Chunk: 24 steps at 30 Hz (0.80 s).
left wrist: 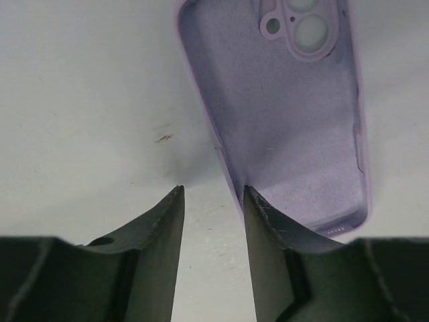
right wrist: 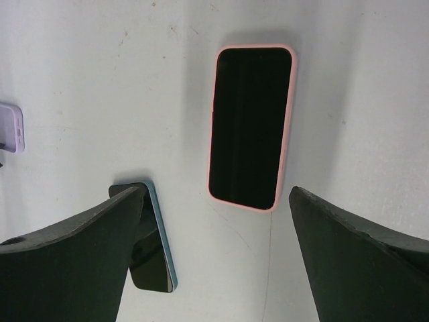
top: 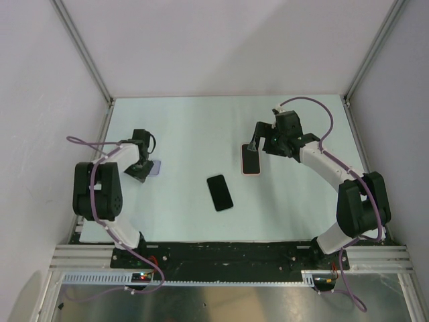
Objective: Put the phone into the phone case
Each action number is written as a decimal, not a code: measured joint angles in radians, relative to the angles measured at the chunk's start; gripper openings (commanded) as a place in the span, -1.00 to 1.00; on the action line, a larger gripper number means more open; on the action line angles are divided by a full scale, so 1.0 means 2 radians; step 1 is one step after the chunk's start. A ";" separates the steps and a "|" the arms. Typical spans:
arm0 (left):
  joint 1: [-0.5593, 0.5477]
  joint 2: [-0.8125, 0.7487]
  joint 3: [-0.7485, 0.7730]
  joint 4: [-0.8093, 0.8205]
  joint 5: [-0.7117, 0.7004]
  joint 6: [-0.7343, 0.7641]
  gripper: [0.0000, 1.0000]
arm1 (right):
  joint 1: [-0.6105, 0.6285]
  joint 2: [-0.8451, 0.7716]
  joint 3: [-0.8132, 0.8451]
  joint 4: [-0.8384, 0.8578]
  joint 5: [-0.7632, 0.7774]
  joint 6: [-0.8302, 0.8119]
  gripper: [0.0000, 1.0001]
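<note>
An empty lavender phone case (left wrist: 288, 114) lies open side up on the table; in the top view it (top: 154, 168) is at the left. My left gripper (left wrist: 211, 191) is open with a narrow gap, low over the table, its right finger (left wrist: 265, 221) over the case's near left corner. A bare black phone with a blue edge (top: 219, 192) lies screen up mid-table, also in the right wrist view (right wrist: 157, 255). My right gripper (right wrist: 218, 191) is wide open and empty, hovering above a phone in a pink case (right wrist: 251, 127).
The pink-cased phone (top: 251, 159) lies screen up right of centre. The table (top: 201, 127) is pale, fenced by white walls and metal posts. The lavender case shows at the right wrist view's left edge (right wrist: 12, 127).
</note>
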 measured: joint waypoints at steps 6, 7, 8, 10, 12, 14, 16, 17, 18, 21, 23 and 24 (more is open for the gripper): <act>0.003 0.017 0.011 0.003 0.002 0.008 -0.83 | 0.000 0.000 0.000 0.000 0.000 0.000 0.93; 0.003 0.018 0.012 0.005 0.003 0.012 -0.92 | 0.000 0.000 0.000 0.000 0.000 0.000 0.93; 0.003 0.018 0.012 0.006 0.005 0.012 -0.96 | 0.000 0.000 0.000 0.000 0.000 0.000 0.93; 0.003 0.018 0.011 0.006 0.007 0.016 -0.99 | 0.000 0.000 0.000 0.000 0.000 0.000 0.93; 0.004 0.014 0.004 0.014 0.010 0.018 -1.00 | 0.000 0.000 0.000 0.000 0.000 0.000 0.93; 0.000 -0.004 -0.015 0.020 0.011 0.018 -1.00 | 0.000 0.000 0.000 0.000 0.000 0.000 0.94; -0.010 -0.033 -0.047 0.020 0.010 0.017 -0.99 | 0.002 0.000 0.000 0.000 0.001 0.000 0.94; -0.018 -0.047 -0.061 0.018 0.010 0.017 -1.00 | 0.004 0.000 0.000 0.000 0.002 0.000 0.94; -0.032 -0.067 -0.080 0.015 0.010 0.016 -1.00 | 0.006 0.000 0.000 0.000 0.004 0.000 0.94; -0.093 -0.123 -0.129 0.003 0.016 0.007 -0.99 | 0.018 0.000 0.000 0.002 0.011 0.000 0.94; -0.130 -0.148 -0.150 -0.002 0.020 -0.004 -0.98 | 0.027 0.000 0.000 0.002 0.015 0.000 0.94; -0.148 -0.159 -0.159 -0.005 0.022 -0.010 -0.97 | 0.031 0.000 0.000 0.002 0.016 0.000 0.94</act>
